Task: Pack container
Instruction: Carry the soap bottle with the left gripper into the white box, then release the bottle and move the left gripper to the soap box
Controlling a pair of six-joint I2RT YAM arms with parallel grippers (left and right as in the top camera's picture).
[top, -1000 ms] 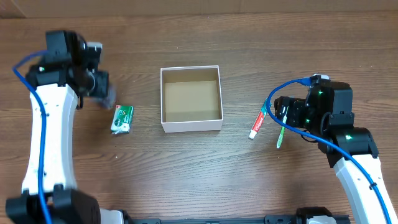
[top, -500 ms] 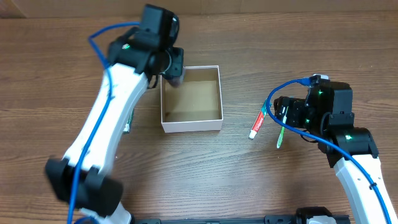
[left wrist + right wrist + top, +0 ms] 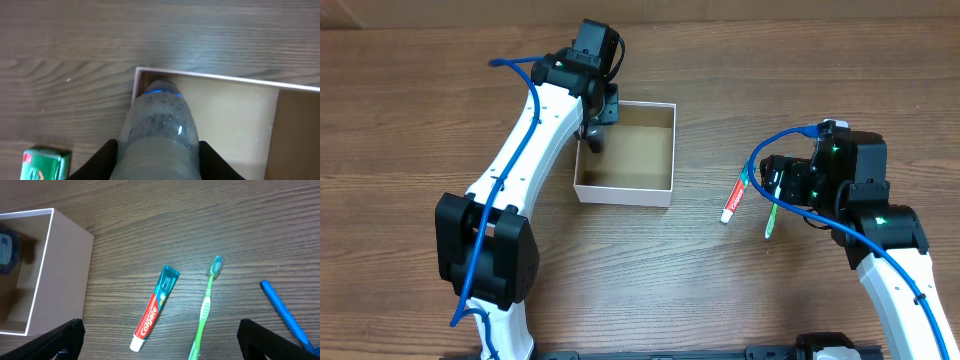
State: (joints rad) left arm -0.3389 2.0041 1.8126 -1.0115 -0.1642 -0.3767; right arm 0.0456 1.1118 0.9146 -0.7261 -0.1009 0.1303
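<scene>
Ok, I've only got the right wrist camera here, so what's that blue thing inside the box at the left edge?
Observer: That's the capped end of a clear bottle. The left gripper is shut on it, with the cap pointing into a corner of the container.
Operator: Anything else in there?
Observer: No. The overhead view shows only bare brown floor besides the bottle.
Operator: And what's waiting on the left side?
Observer: A green packet lies on the table outside the container. It shows in the left wrist view.
</scene>
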